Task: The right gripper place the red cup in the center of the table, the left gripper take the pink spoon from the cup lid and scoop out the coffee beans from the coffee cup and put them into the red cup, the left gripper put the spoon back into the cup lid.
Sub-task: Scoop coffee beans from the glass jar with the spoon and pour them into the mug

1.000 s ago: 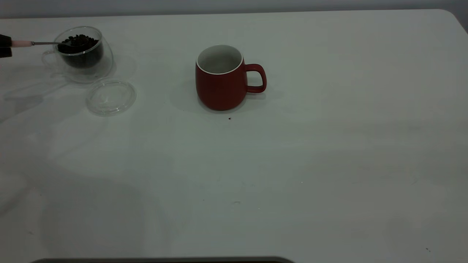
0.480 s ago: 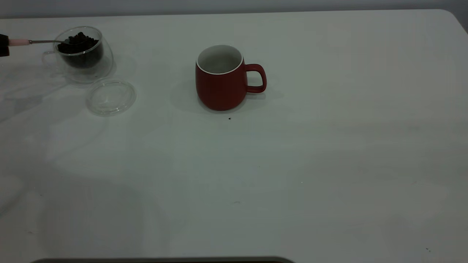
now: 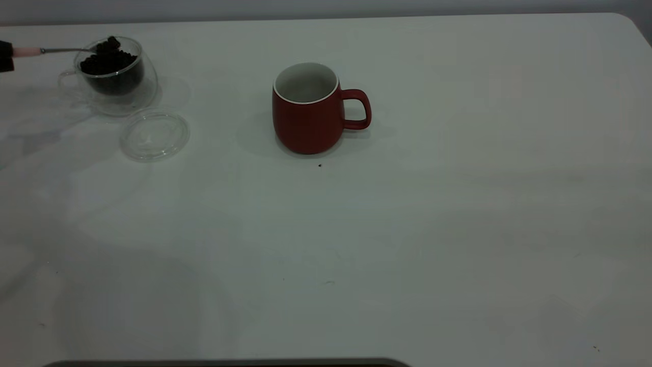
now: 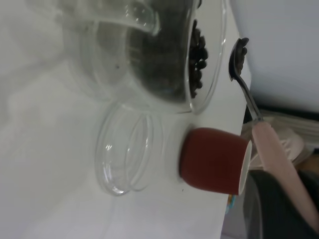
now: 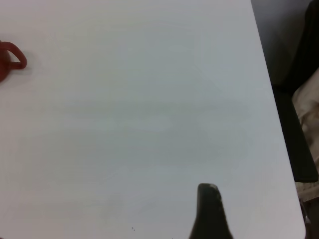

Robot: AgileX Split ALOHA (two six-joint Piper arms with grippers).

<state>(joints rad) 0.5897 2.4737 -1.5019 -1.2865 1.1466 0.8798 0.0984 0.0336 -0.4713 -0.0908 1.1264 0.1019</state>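
Above the coffee cup (image 3: 114, 76), left gripper (image 3: 5, 56) jaws pinch the bean-laden pink spoon (image 3: 30, 51).

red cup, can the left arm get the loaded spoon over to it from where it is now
Probably yes. The pink spoon, held by the left pincer, is raised above the coffee cup with coffee beans in its bowl. Only bare table lies between it and the upright, open red cup.

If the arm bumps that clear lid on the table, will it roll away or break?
The lid lies flat on the table, so a bump would probably slide it rather than roll it. It looks like thin clear glass, so it may chip or crack if knocked off the edge. Its smooth surface probably makes it slippery to pinch.
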